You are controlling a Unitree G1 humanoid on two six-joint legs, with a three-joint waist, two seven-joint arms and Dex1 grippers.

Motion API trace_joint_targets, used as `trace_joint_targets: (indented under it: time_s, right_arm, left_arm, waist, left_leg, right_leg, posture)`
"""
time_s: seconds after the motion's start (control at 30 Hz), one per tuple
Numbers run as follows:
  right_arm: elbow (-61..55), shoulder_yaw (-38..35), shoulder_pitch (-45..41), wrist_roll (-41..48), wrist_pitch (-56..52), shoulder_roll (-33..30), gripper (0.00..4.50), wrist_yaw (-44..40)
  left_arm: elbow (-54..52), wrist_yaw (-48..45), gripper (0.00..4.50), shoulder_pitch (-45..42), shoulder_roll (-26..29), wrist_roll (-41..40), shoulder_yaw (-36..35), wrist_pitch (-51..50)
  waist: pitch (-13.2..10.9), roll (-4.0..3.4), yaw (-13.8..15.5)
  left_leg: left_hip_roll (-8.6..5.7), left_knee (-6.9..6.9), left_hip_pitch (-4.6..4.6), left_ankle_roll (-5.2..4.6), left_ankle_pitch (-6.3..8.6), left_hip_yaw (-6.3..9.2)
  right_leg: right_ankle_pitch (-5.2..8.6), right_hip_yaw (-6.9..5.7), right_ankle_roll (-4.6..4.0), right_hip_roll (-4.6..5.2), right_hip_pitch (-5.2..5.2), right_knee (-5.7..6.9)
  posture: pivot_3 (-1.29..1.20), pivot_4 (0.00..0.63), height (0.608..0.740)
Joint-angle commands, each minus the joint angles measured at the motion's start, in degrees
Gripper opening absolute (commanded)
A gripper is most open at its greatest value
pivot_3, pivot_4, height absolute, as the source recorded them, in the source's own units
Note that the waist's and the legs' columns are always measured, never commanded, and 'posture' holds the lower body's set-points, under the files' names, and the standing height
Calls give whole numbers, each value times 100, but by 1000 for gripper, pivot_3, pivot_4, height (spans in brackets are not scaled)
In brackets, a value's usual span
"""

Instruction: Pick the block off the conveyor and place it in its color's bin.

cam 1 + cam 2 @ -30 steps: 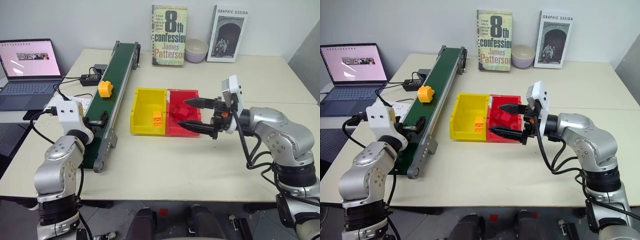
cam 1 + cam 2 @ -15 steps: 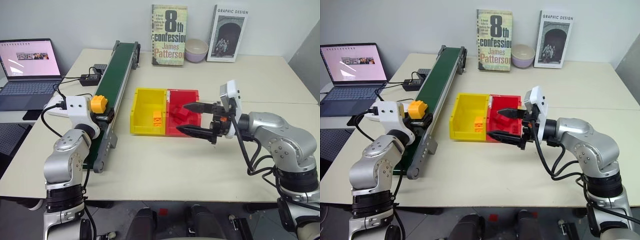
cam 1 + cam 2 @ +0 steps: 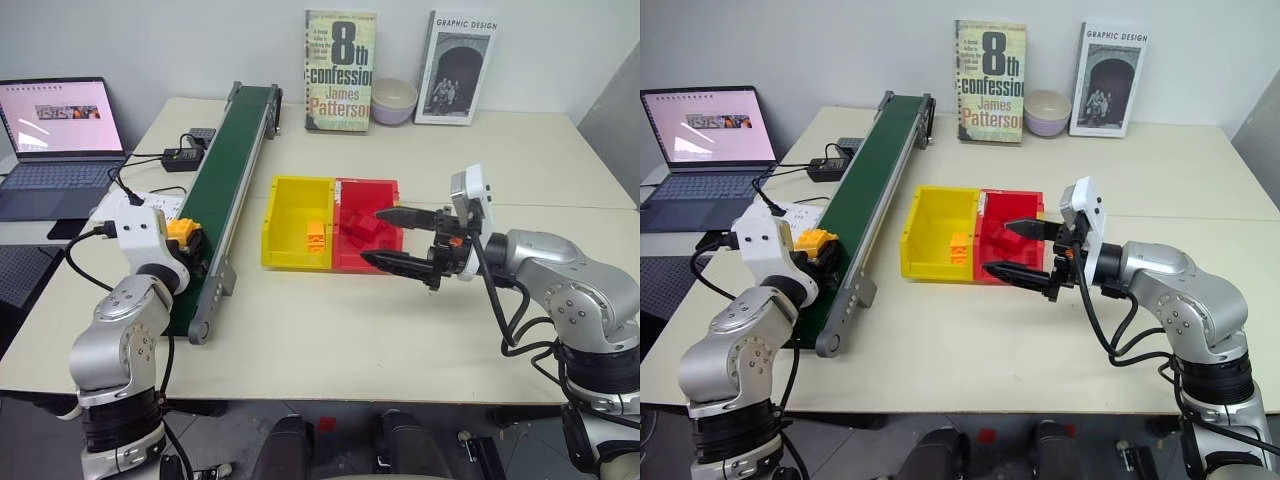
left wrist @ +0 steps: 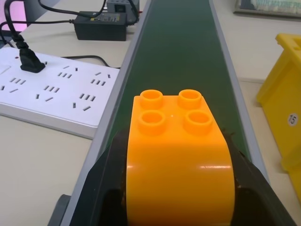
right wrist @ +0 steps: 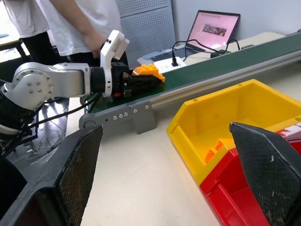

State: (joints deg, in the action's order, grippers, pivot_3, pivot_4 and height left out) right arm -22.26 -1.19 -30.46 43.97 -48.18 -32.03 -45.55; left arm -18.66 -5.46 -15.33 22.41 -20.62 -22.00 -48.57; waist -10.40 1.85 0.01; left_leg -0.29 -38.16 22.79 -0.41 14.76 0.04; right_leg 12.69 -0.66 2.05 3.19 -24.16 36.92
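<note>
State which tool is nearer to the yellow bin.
Right. The right tool hangs open beside the red bin, one tray away from the yellow bin. The left tool is over the conveyor, shut on the block.

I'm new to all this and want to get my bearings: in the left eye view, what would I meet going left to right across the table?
Laptop → left gripper holding the orange block → conveyor → yellow bin → red bin → right gripper, fingers apart.

Silver rounded joint housings are seen on both arms, with black cables looped beside them. Behind the black tapered fingers of the left gripper point(image 5: 141, 82) and right gripper point(image 3: 400, 238), white camera blocks are mounted.
</note>
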Motion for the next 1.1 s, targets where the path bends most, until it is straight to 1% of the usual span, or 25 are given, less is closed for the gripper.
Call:
trace_joint_targets:
  time_s: [0.03, 0.13, 0.2, 0.27, 0.3, 0.37, 0.43, 0.53, 0.67, 0.77, 0.87, 0.93, 0.97, 1.1]
  right_arm:
    - [-44, -104, -45, -8, 196, -45, 4500, -68]
    - [-11, -99, -56, -34, 233, -72, 4500, -78]
    - [-88, -166, -37, -32, 228, -128, 4500, -13]
    - [-263, -311, 27, -41, 162, -202, 4500, 216]
    - [-418, -364, 127, -110, 125, -284, 4500, 371]
    - [-681, -430, 336, -158, 80, -383, 4500, 587]
    - [-1011, -523, 629, -170, -6, -362, 4500, 956]
    - [-1345, -447, 909, -338, -62, -329, 4500, 1355]
    - [-1717, -339, 1147, -352, -131, -249, 4500, 1666]
    - [-1902, -324, 1182, -230, -189, -180, 4500, 1768]
    - [-2004, -318, 1175, -163, -243, -170, 4500, 1836]
    - [-2102, -378, 1156, -9, -323, -164, 4500, 1906]
    - [-2134, -397, 1148, 44, -353, -167, 4500, 1939]
    - [-2173, -450, 1128, 215, -421, -158, 4500, 2064]
  left_arm:
    - [-327, 66, 1553, 17, 77, -56, -214, -85]
    - [-229, 55, 1553, -169, 215, -6, -225, -109]
    - [-32, -130, 1553, -551, 547, 67, -63, -71]
    - [290, -730, 1553, -1116, 1001, -26, 270, -39]
    - [483, -1185, 1553, -1393, 1239, -97, 524, -20]
    - [775, -1894, 1553, -1729, 1554, -180, 960, 37]
    - [1149, -2681, 1553, -2023, 1710, -148, 1558, 281]
    - [1855, -3258, 1553, -2476, 1652, 116, 2152, 803]
    - [3219, -3712, 1553, -3327, 1217, 599, 2828, 1602]
    - [4037, -3916, 1553, -3686, 1032, 947, 3118, 2092]
    - [4540, -3950, 1553, -3873, 910, 1160, 3163, 2448]
    - [4805, -4041, 2253, -3950, 863, 1255, 3183, 2546]
    - [4890, -4077, 2271, -3969, 849, 1291, 3178, 2573]
    - [4959, -4190, 2963, -3957, 793, 1312, 3050, 2647]
  waist:
    - [0, 0, 0]
    - [0, 0, 0]
    - [0, 0, 0]
    - [-3, 5, 24]
    - [-4, 7, 41]
    - [-3, 6, 74]
    - [1, 3, 86]
    - [2, 1, 80]
    - [-1, 5, 81]
    - [-1, 5, 52]
    - [-1, 5, -13]
    - [-1, 5, -27]
    - [-1, 5, -24]
    - [-1, 5, -8]
  left_leg:
    - [1, 1, 0, 0, 0, 1]
    - [1, 2, 0, 0, 0, 2]
    - [1, 1, 0, 0, 0, 1]
    - [0, -1, 2, 0, 0, 5]
    - [-1, -4, 2, 0, -1, 8]
    - [-2, -5, 5, 0, -1, 11]
    - [-9, -1, 5, 0, -1, -4]
    - [-15, 6, 4, -2, 2, -27]
    - [-7, 5, 15, -2, 1, -12]
    - [-3, 5, 12, -3, 1, -11]
    - [-2, 5, 8, -3, 1, -17]
    - [-2, 5, 8, -4, 2, -19]
    - [-2, 5, 10, -4, 2, -17]
    - [-3, 4, 13, -3, 2, -10]
  right_leg:
    - [0, 0, 0, 0, 0, 0]
    - [0, -1, 0, 0, -1, 0]
    - [0, -1, 0, 0, 0, 0]
    - [0, -5, 0, -3, 0, 1]
    - [0, -10, -1, -7, 0, 5]
    - [-1, -20, -3, -15, 1, 1]
    - [1, -19, -5, -9, 2, -6]
    - [2, -2, -3, -2, -2, -11]
    - [1, -6, -3, -8, -13, -7]
    - [2, -10, -2, -14, -13, -3]
    - [2, -9, -1, -16, -12, -3]
    - [2, -7, 0, -15, -12, -4]
    - [2, -8, 0, -15, -12, -4]
    - [2, -11, 0, -14, -12, -3]
  posture:
    - [0, 150, 740]
    - [0, 150, 740]
    - [0, 150, 740]
    - [0, 150, 740]
    - [0, 150, 740]
    - [0, 150, 740]
    - [0, 150, 740]
    - [0, 150, 740]
    - [0, 150, 740]
    - [0, 150, 740]
    - [0, 150, 740]
    - [0, 150, 740]
    - [0, 150, 740]
    - [0, 150, 740]
